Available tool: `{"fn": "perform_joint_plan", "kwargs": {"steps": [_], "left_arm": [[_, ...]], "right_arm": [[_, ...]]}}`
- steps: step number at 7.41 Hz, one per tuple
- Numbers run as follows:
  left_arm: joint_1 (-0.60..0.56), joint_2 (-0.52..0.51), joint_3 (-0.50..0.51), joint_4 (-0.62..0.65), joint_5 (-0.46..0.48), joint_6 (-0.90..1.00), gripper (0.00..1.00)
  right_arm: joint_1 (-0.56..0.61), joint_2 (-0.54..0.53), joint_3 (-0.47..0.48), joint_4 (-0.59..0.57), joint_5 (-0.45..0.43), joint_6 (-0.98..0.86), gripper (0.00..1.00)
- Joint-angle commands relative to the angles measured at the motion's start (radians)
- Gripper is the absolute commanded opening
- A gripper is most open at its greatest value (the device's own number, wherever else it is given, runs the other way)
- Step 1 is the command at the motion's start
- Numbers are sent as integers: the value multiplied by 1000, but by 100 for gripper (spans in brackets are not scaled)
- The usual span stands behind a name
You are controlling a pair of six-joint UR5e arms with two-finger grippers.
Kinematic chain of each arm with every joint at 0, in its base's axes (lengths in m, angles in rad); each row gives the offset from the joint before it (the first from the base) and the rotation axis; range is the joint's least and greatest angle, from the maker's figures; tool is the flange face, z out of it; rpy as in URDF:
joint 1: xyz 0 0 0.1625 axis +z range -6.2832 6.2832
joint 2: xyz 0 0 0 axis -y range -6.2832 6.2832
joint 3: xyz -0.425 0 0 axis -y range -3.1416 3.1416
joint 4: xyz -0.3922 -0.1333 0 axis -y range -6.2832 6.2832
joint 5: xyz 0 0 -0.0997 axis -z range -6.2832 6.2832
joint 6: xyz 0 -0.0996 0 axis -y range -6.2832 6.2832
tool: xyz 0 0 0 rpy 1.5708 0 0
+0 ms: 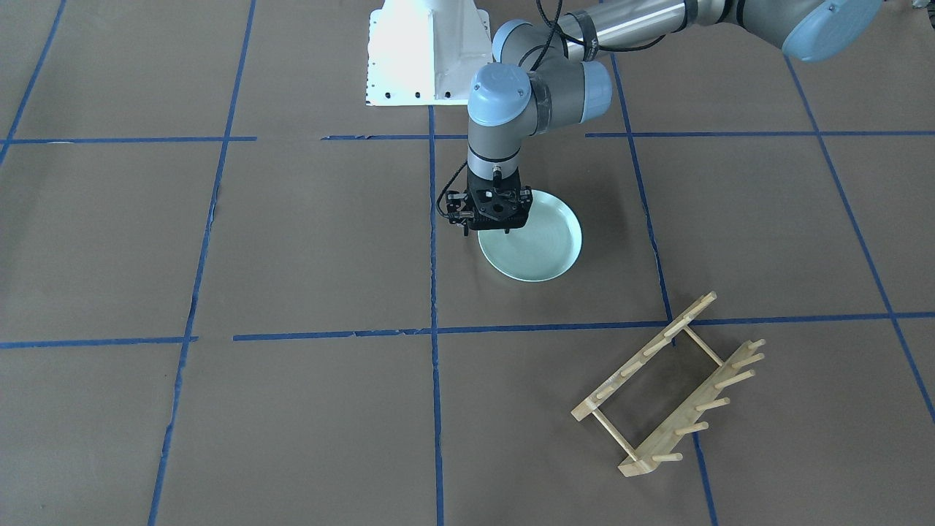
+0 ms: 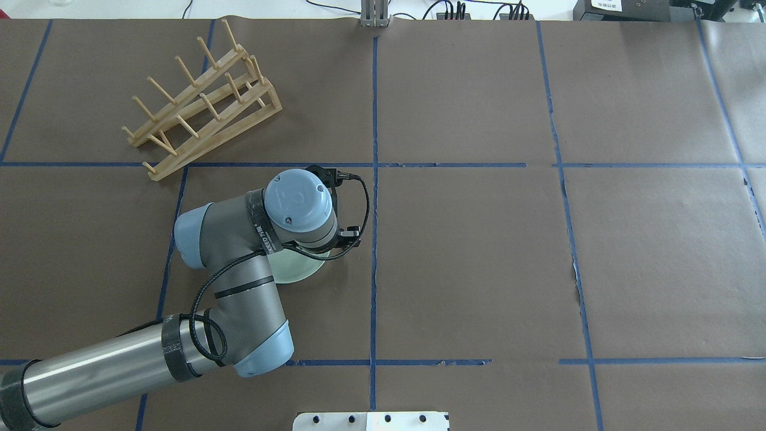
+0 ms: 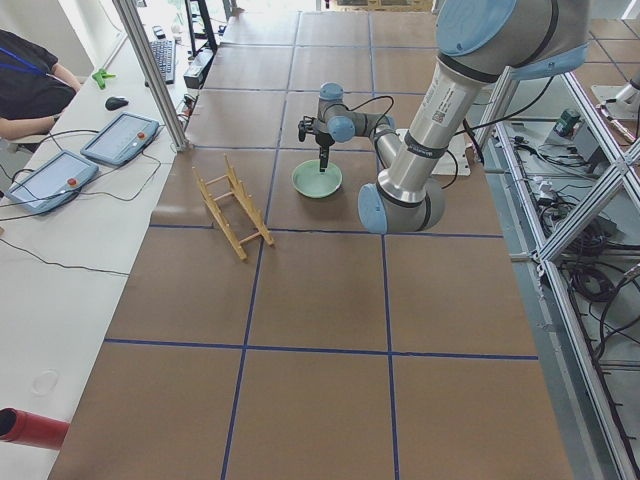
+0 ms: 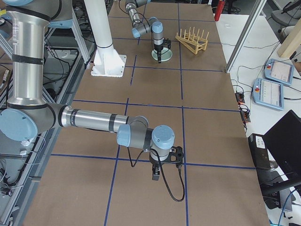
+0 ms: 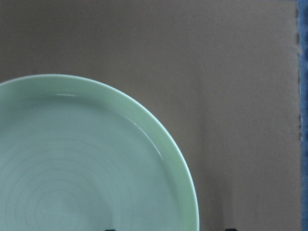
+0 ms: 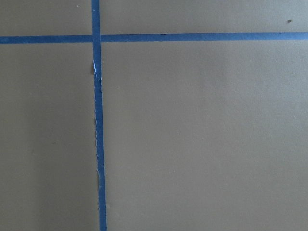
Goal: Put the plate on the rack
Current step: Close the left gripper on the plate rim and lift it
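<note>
The pale mint-green plate lies flat on the brown-paper worktop, near the middle and inside one square of the blue tape lines. The left hand points straight down over the plate's edge on the robot's right. Its jaws stand apart, one inside the raised rim and the other outside it over bare paper (the left wrist view catches only their very tips at its bottom border). Whether they touch the plate cannot be told.

The light-wood rack stands on the worktop well apart from the plate, farther from the robot and toward its left, set at an angle to the tape grid with nothing in it.

The right hand hangs over the worktop beside a tape crossing, far from the plate; its jaws are wide apart.
</note>
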Motion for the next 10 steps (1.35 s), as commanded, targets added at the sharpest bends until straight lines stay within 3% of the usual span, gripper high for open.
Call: {"fn": "perform_joint_plan", "kwargs": {"steps": [1, 2, 3, 4, 6, 9, 10], "left_arm": [[1, -1, -1, 1, -2, 0, 41], [1, -1, -1, -1, -2, 0, 27], [1, -1, -4, 1, -2, 0, 7], [1, -3, -7, 4, -3, 0, 0], [-2, 2, -57, 36, -2, -2, 0], [-141, -4, -383, 344, -20, 5, 0], [-245, -4, -430, 344, -114, 5, 0]], "right_arm": [[0, 0, 0, 0, 0, 0, 100], [1, 0, 0, 0, 0, 0, 100], [0, 0, 0, 0, 0, 0, 100], [0, 0, 0, 0, 0, 0, 100], [0, 0, 0, 0, 0, 0, 100], [0, 0, 0, 0, 0, 0, 100], [0, 0, 0, 0, 0, 0, 100]]}}
